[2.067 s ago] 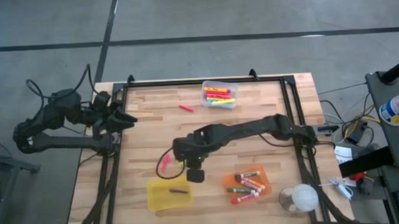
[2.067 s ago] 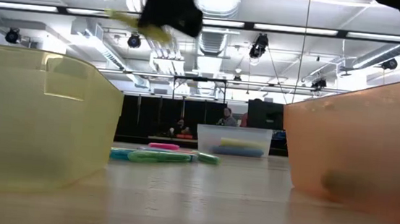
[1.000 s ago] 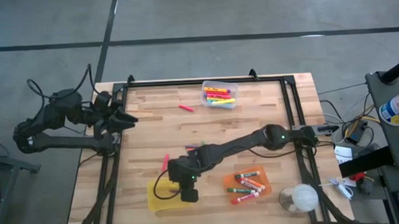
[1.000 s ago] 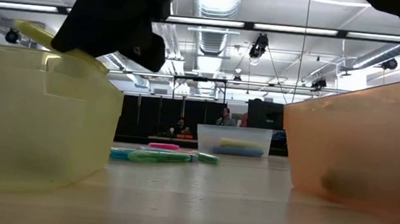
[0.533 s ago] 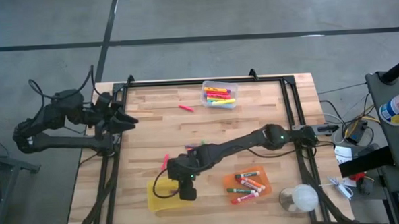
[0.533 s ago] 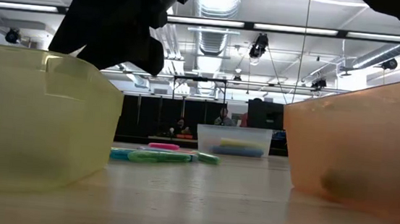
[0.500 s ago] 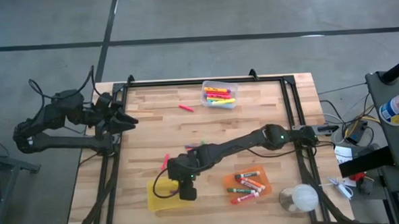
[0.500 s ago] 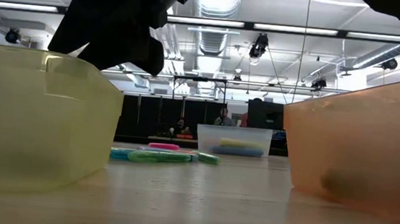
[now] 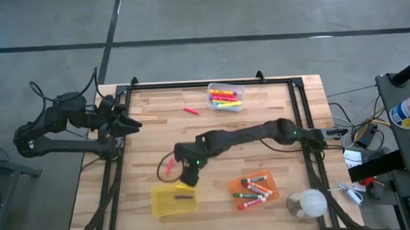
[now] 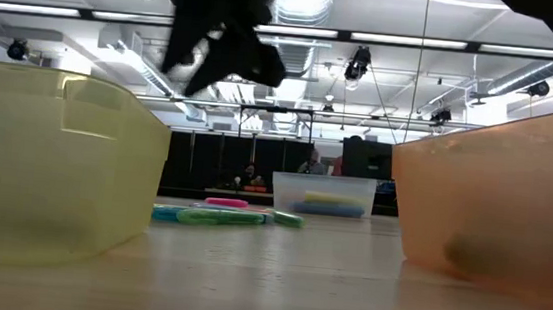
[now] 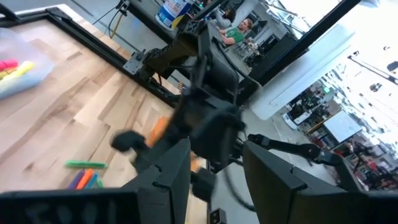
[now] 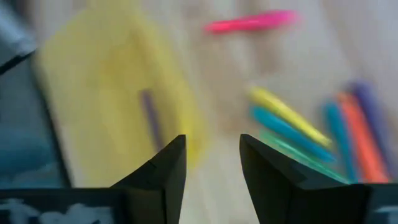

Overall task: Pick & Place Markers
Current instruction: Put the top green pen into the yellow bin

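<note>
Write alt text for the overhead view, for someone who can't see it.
Seen from above, the right gripper hangs open and empty over a wooden table, just above a yellow bin holding a purple marker. An orange bin and a clear bin hold more markers; the left gripper waits at the table's edge.

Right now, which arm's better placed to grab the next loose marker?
Right. The right gripper hangs open above the yellow bin, close to the pink marker. The left gripper waits at the table's left edge.
</note>
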